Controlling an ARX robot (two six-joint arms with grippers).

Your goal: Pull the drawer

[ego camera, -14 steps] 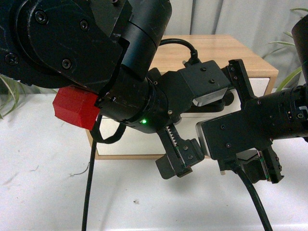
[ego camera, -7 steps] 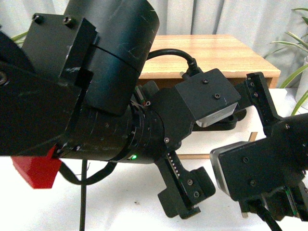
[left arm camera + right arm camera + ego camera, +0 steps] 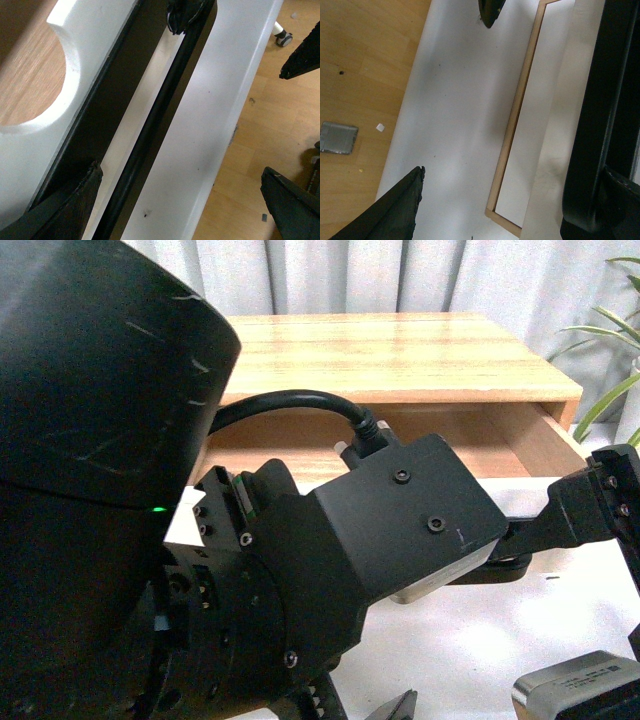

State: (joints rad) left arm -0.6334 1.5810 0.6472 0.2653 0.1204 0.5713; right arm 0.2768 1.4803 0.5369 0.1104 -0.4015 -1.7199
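1. Front view: white table (image 3: pixel 480 640) under everything, spreading beneath the left fingers (image 3: pixel 75 210) and the right fingers (image 3: pixel 395 215) and out past them.
2. Wooden cabinet (image 3: pixel 400 350) beyond the fingers, on the far side of the handle (image 3: pixel 150 135) from them.
3. Left arm (image 3: pixel 90 440), black and bulky, crowding the near side behind its own fingers and hiding much of the scene.
4. Drawer (image 3: pixel 470 440) standing pulled out of the cabinet, bare wood showing inside; white front (image 3: pixel 85 45), notched in a half-round, just beside one left finger.
5. Black handle lying between the left fingers, near one and well apart from the other; touching or not, cannot tell.
6. Left gripper (image 3: pixel 180 172) spread wide, clamped on nothing.
7. Right gripper (image 3: pixel 512 172) spread wide too, clamped on nothing; one finger over the table, the other at the handle.
8. Small grey square (image 3: pixel 337 137) on the wood floor (image 3: pixel 365 50), well apart from the right fingers.
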